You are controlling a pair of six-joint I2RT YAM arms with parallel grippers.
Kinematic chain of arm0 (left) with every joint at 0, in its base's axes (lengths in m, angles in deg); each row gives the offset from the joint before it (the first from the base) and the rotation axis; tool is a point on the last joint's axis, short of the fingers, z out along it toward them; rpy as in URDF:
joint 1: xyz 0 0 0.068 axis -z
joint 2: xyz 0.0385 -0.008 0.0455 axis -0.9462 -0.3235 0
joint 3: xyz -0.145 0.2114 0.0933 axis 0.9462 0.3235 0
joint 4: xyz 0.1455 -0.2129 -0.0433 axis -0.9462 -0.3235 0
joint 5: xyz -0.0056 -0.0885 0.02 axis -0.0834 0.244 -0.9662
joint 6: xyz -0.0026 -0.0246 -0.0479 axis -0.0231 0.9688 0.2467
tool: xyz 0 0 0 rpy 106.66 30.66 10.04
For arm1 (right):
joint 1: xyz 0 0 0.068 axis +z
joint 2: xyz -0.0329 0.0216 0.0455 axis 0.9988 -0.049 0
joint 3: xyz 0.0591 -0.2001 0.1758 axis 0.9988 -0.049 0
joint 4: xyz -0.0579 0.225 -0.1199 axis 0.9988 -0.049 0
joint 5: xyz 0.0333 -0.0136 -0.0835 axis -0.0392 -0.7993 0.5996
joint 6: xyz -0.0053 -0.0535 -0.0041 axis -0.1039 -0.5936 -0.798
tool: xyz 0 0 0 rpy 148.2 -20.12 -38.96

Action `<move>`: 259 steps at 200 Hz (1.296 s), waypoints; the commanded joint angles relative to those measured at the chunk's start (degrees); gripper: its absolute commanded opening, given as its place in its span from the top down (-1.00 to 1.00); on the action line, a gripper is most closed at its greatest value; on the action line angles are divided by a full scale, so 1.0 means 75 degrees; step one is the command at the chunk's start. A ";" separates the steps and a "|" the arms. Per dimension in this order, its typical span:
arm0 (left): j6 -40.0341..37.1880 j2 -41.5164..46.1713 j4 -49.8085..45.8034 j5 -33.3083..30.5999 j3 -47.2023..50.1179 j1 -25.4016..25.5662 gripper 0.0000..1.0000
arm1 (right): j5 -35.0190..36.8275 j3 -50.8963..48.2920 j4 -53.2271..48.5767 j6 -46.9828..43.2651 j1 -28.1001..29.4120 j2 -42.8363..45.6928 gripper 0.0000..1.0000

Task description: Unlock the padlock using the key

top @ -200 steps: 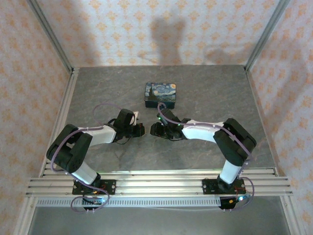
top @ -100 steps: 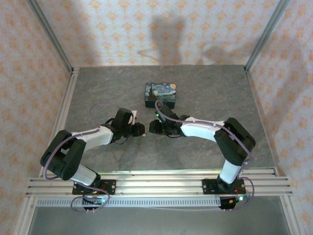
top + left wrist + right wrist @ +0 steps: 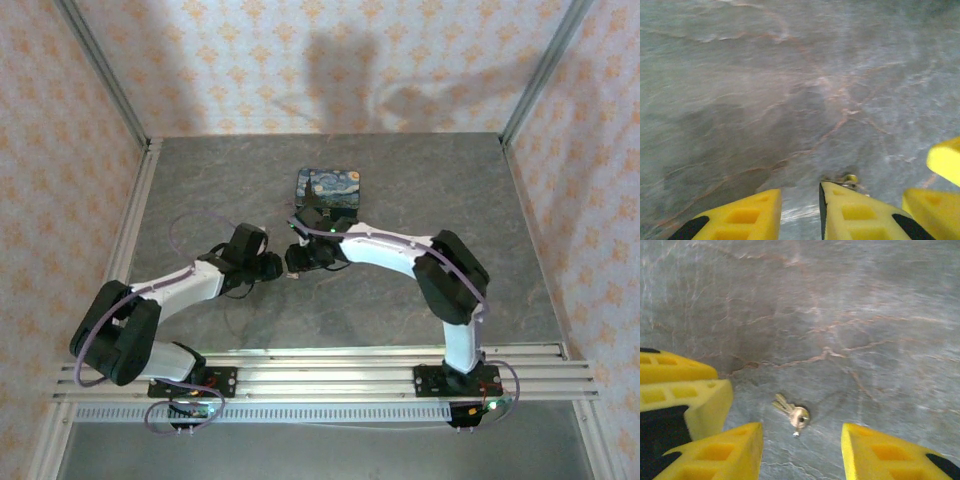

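one high camera, two low wrist cameras facing each other

the top external camera looks down from above and behind the arms and takes in the whole grey table [image 3: 200, 190]. each wrist camera sits low and close over the table, looking out between its own yellow fingertips: left gripper [image 3: 799, 205], right gripper [image 3: 801, 437]. both share the patch holding the key [image 3: 792, 414], and each catches the other's fingers at its edge.

Left wrist view: key [image 3: 847, 179] is sitting half hidden behind the left gripper [image 3: 799, 192]'s right-hand finger at 5 o'clock, its shape not resolving. Both grippers' fingers are running off the bottom edge of their own wrist views, right gripper [image 3: 801, 427] included. Top view: the gap where the fingertips are meeting is coming out too small to tell what is lying there.
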 commanded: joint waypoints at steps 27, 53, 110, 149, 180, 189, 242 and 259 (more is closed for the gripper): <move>0.0654 0.0476 -0.0782 -0.0596 0.0523 -0.0573 0.43 | 0.0805 0.1018 -0.1858 -0.1210 0.0281 -0.0907 0.16; 0.0570 0.0659 -0.0902 -0.0606 0.0575 -0.0693 0.41 | 0.1066 0.1339 -0.2138 -0.1368 0.0288 -0.1169 0.20; 0.0500 0.0546 -0.0909 -0.0574 0.0519 -0.0781 0.40 | 0.1568 0.1961 -0.2681 -0.1659 0.0467 -0.1639 0.21; 0.0465 0.0417 -0.0891 -0.0574 0.0517 -0.0793 0.40 | 0.1535 0.2306 -0.2877 -0.1870 0.0618 -0.1827 0.18; 0.0431 0.0402 -0.0941 -0.0632 0.0530 -0.0817 0.40 | 0.1270 0.2463 -0.2998 -0.2193 0.0740 -0.1863 0.16; 0.0428 0.0403 -0.0950 -0.0644 0.0542 -0.0828 0.40 | 0.1244 0.2501 -0.3022 -0.2218 0.0741 -0.1903 0.16; 0.0352 0.0445 -0.1039 -0.0664 0.0554 -0.0864 0.40 | 0.1534 0.2856 -0.3310 -0.2412 0.0744 -0.2391 0.24; 0.0334 0.0461 -0.1067 -0.0678 0.0554 -0.0875 0.40 | 0.1528 0.2839 -0.3372 -0.2419 0.0741 -0.2396 0.41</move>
